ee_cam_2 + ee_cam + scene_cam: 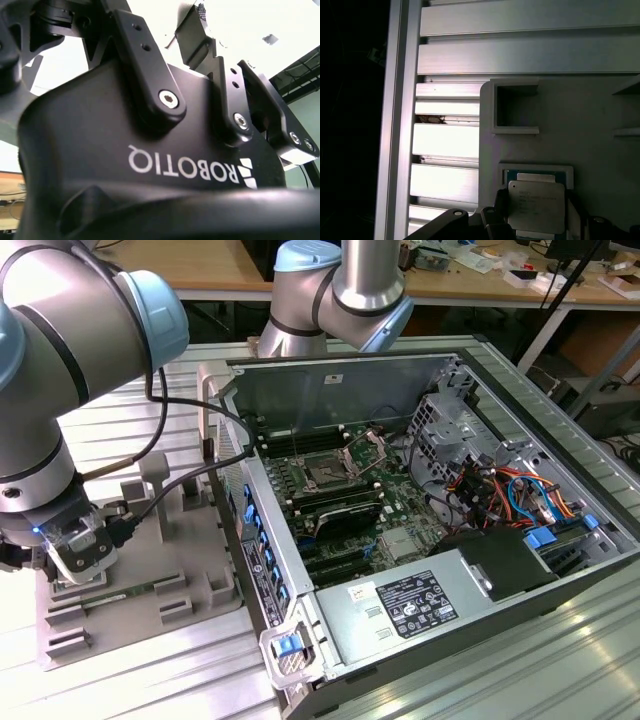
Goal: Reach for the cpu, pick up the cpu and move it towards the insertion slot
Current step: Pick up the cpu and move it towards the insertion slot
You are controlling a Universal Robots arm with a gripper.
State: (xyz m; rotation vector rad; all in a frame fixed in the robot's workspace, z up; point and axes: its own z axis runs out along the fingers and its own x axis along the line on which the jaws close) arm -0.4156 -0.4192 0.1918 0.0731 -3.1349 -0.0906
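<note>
The chip (pixel 537 206) is flanked by the tool (pixel 80 562), whether pinched yet or not can't be told, at the grey tray (pixel 195 565) near the tabletop's (pixel 150 680) edge; carriage to the socket (pixel 325 472) is left.

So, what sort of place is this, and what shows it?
Probably a robotics lab or workshop: a robot arm, an open computer case on an aluminium-profile table, cluttered workbenches behind.

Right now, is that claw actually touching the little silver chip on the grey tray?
Cannot tell. In the first wrist view the gripper flanks the cpu on two sides, but dark shadow along those edges hides any contact or gap.
</note>
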